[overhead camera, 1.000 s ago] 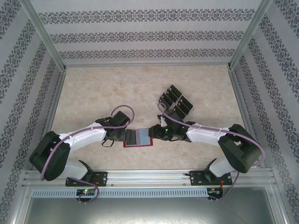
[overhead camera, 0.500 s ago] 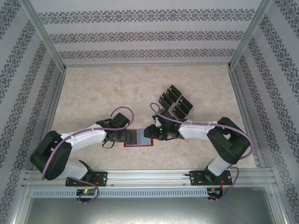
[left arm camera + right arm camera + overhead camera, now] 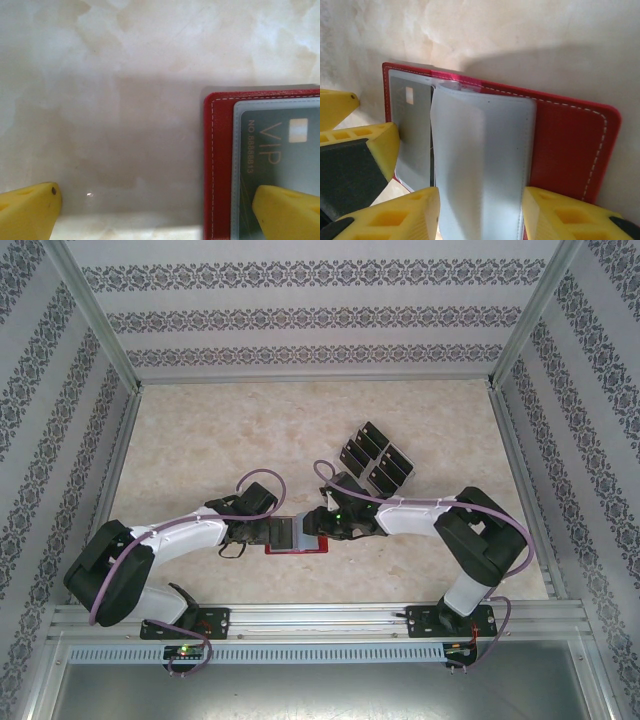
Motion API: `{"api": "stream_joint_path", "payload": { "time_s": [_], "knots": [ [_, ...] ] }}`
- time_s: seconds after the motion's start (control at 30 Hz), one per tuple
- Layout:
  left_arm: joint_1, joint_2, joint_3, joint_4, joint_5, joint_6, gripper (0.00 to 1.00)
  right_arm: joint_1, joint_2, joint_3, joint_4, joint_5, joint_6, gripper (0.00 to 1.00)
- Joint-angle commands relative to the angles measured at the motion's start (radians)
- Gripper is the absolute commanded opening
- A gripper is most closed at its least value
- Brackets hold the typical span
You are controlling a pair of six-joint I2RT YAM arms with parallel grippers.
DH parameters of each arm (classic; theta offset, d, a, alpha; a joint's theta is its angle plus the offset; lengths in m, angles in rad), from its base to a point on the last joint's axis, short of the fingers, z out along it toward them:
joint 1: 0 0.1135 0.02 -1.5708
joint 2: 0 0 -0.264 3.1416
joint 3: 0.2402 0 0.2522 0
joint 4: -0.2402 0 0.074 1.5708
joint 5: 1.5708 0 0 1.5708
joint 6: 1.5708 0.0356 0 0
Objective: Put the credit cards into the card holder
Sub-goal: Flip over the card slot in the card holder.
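The red wallet (image 3: 297, 538) is lying open in the table's (image 3: 220, 440) near half, the spread left hand (image 3: 268, 533) seemingly pinning it, the spread right hand (image 3: 318, 527) straddling a grey pocket (image 3: 480, 150), probably opening it, with fetching one of the black cards (image 3: 375, 460) likely coming next.

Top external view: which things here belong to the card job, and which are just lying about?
Job:
- red card holder, lying open
- VIP card in its pocket
- loose black credit cards
- left gripper
- right gripper

Not the job (fixtures):
- marble-look table
- patterned walls
- aluminium rail
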Motion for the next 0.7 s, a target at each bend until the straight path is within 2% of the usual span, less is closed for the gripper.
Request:
{"api": "stream_joint_path", "payload": {
  "time_s": [0.0, 0.23, 0.67],
  "knots": [
    [0.012, 0.020, -0.034, 0.006, 0.012, -0.007, 1.00, 0.021, 0.012, 0.017, 0.008, 0.001, 0.012, 0.48],
    [0.012, 0.002, -0.036, 0.003, 0.015, -0.008, 1.00, 0.028, -0.052, 0.009, -0.016, 0.012, 0.012, 0.51],
    [0.013, -0.069, -0.021, -0.028, -0.003, -0.027, 1.00, 0.055, -0.040, 0.063, -0.014, 0.007, 0.029, 0.51]
  ]
}}
